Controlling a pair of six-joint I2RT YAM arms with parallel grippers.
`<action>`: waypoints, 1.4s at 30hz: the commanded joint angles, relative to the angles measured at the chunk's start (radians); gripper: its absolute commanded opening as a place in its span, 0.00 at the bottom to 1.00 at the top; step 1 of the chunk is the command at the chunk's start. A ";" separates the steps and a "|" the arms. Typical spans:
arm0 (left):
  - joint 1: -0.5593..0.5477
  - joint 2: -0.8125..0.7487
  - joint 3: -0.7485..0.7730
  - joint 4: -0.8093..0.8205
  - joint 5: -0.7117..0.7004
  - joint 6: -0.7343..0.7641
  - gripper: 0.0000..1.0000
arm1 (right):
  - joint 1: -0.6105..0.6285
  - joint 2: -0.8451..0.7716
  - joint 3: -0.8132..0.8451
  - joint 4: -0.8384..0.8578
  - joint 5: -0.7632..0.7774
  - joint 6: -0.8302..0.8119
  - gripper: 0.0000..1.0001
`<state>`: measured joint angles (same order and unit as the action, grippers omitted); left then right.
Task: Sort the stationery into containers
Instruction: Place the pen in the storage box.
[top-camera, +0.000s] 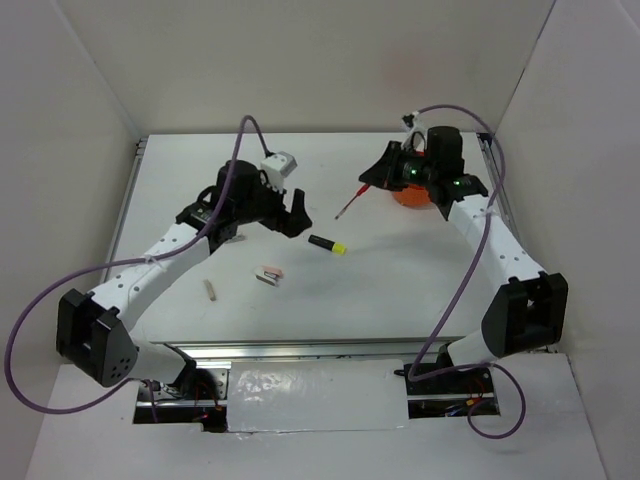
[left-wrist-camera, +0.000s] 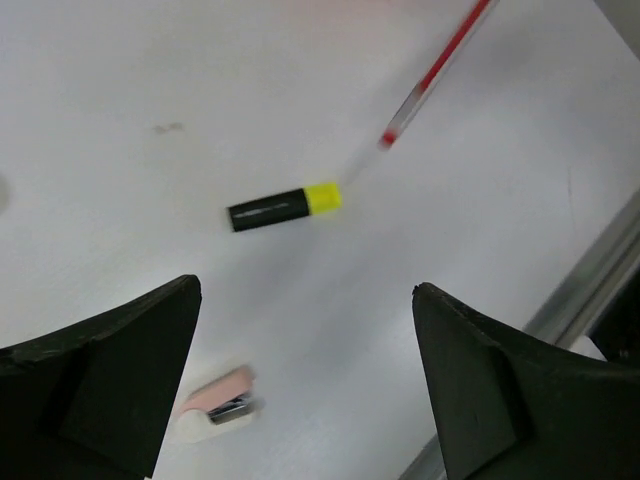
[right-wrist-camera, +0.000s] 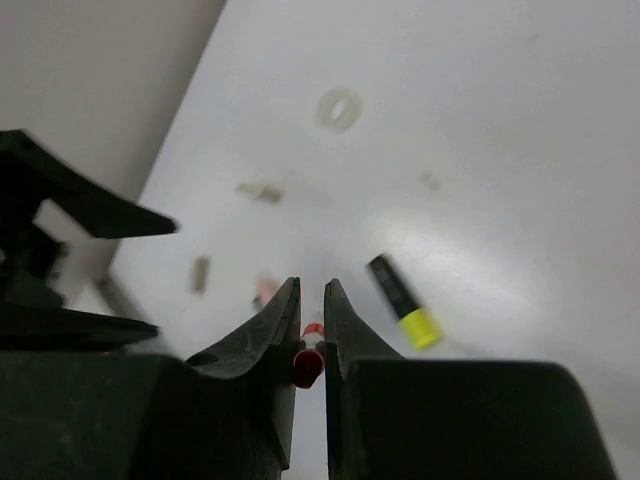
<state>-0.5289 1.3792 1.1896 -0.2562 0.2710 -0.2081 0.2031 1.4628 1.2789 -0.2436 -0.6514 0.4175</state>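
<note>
While the right gripper (right-wrist-camera: 311, 290) clamps the thin red pen (right-wrist-camera: 308, 365) between nearly closed jaws beside the orange tub (top-camera: 408, 197), the left gripper (left-wrist-camera: 305, 290) hangs with jaws wide apart. The yellow-capped marker (left-wrist-camera: 282, 207) lies just ahead of it.

White table (top-camera: 400, 290). Frame centre: marker (top-camera: 328, 244). Lower left of it: stapler (top-camera: 270, 273), then block (top-camera: 210, 290). Upper right: orange tub (top-camera: 406, 197), partly hidden.

Marker (top-camera: 328, 245) and stapler (top-camera: 270, 273) obstruct the table (top-camera: 400, 290) centre.
</note>
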 joint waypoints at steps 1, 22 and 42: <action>0.116 -0.063 0.054 0.006 -0.015 0.032 0.99 | -0.068 -0.055 0.118 -0.007 0.229 -0.259 0.00; 0.184 -0.091 -0.033 -0.003 -0.073 0.108 0.99 | -0.224 0.324 0.470 0.036 0.518 -0.592 0.00; 0.161 -0.032 -0.070 0.011 0.013 0.196 0.99 | -0.240 0.399 0.419 0.030 0.454 -0.603 0.20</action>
<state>-0.3592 1.3418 1.1271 -0.2832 0.2348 -0.0551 -0.0315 1.8507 1.6897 -0.2344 -0.1719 -0.1806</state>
